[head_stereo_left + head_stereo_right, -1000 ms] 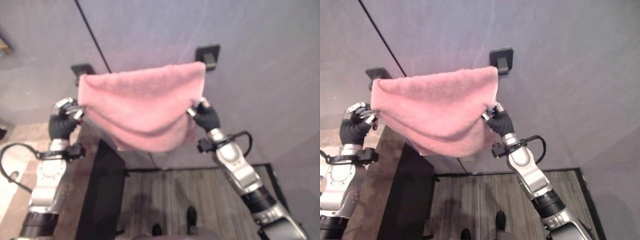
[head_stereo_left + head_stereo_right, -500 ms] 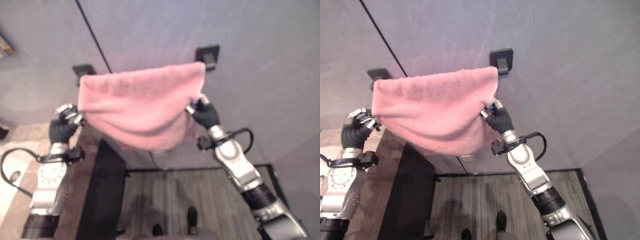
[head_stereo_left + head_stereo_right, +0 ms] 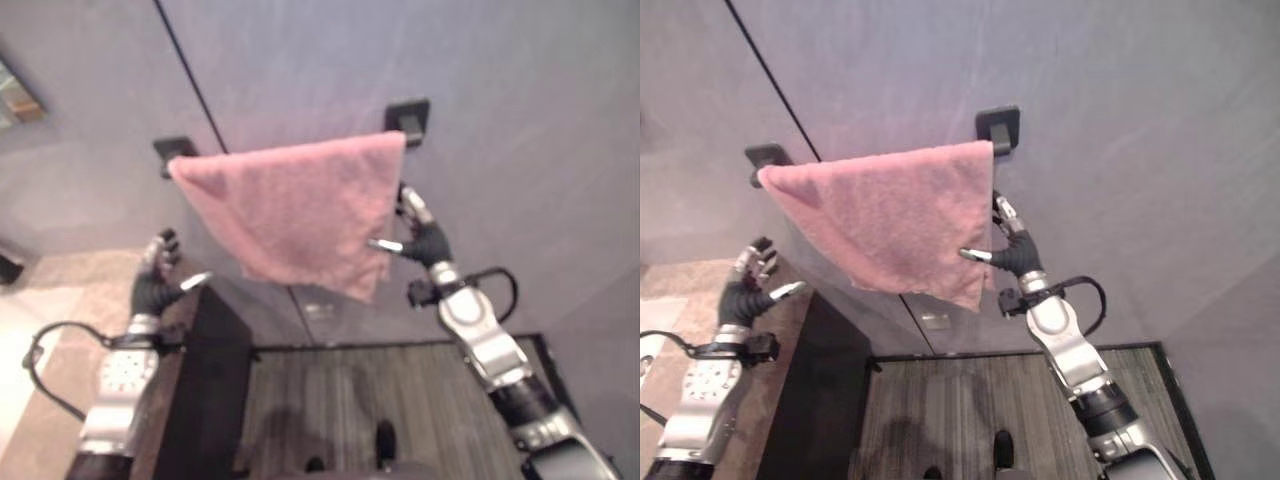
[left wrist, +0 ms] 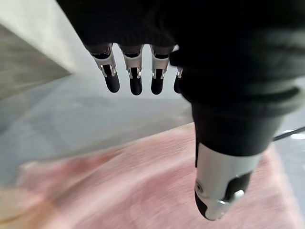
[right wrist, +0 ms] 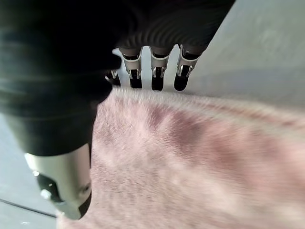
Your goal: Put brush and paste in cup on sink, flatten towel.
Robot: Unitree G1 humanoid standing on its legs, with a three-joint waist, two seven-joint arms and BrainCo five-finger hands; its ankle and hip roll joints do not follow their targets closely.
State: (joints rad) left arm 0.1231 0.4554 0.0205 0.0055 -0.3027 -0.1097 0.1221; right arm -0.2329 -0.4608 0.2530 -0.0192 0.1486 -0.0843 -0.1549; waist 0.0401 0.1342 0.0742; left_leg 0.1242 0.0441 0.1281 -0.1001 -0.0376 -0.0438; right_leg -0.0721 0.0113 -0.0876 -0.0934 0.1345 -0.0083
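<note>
Hanging pink towel (image 3: 895, 220) draped over wall bar, lower edge slanting. Our left hand (image 3: 748, 285) spread, clear below; right hand (image 3: 1008, 243) splayed beside its edge. Soft, floppy, light: we'd pinch bottom corners.

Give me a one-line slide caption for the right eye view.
Pink towel draped over a wall bar, the robot's right hand open at its edge, left hand open below it.

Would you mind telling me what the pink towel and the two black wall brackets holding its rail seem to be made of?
The pink towel looks like terry cloth: a fuzzy, matte pile that drapes softly. The black wall brackets look like rigid metal or plastic with a dull dark finish; which one cannot be told.
</note>
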